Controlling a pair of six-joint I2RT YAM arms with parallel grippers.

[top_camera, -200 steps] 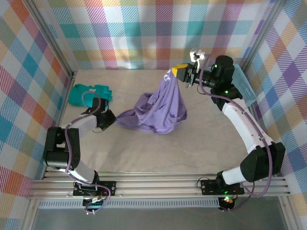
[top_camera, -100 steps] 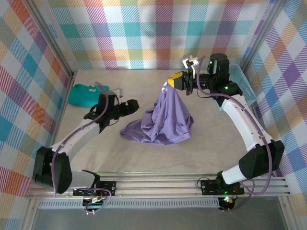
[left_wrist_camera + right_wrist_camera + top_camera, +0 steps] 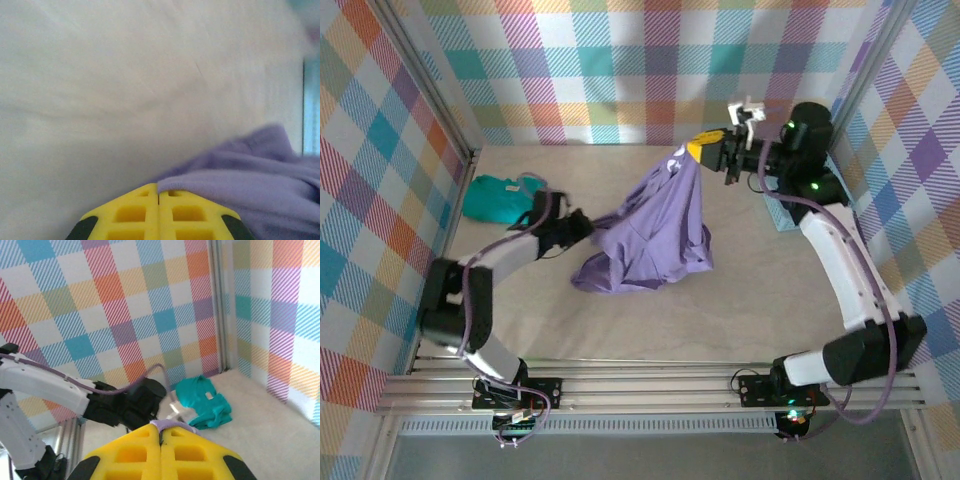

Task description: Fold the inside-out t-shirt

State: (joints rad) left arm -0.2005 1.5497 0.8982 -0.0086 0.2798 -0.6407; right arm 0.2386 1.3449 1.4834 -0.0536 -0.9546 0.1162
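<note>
Returned to the 9 o'clock edge of the limp t-shirt (image 3: 660, 235) heaped mid-table, the left gripper (image 3: 586, 223) is clenched there, its 1 o'clock peak being held by the right gripper (image 3: 698, 150); hems are best gripped.

Lettering: white marks near the raised top of the shirt (image 3: 650, 225), too small to read.
Left gripper (image 3: 159, 186): yellow fingers cut off by the bottom edge of its wrist view.
Right gripper (image 3: 160, 429): fingers cut off the same way.
Basket (image 3: 785, 218): mostly hidden behind the right arm.
Top right corner, left wrist view: a teal blur, impossible to identify.
</note>
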